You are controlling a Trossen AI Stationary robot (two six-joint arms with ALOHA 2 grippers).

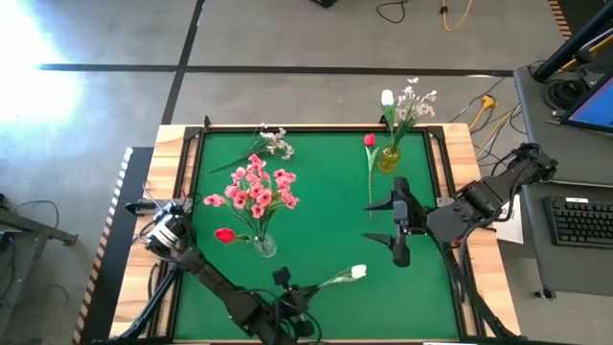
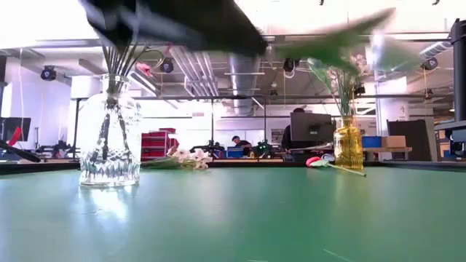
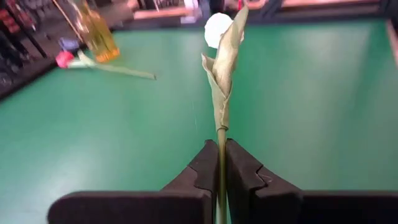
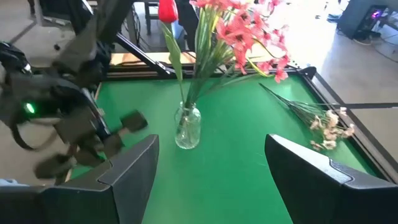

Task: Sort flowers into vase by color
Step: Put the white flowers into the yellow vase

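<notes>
White tulip (image 1: pixel 356 272) is clamped by its stem in the left hand (image 3: pixel 221 163) at the desk's (image 1: pixel 326 220) near edge, stem running toward the amber vase (image 1: pixel 389 158) far right, which is nearer the idle, wide-open right hand (image 1: pixel 397 228).

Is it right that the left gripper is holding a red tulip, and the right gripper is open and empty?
Not quite. The left gripper is shut on a white tulip, not a red one; the left wrist view shows its white bloom at the stem's far end. The rest is right: the right gripper is open and empty.
</notes>
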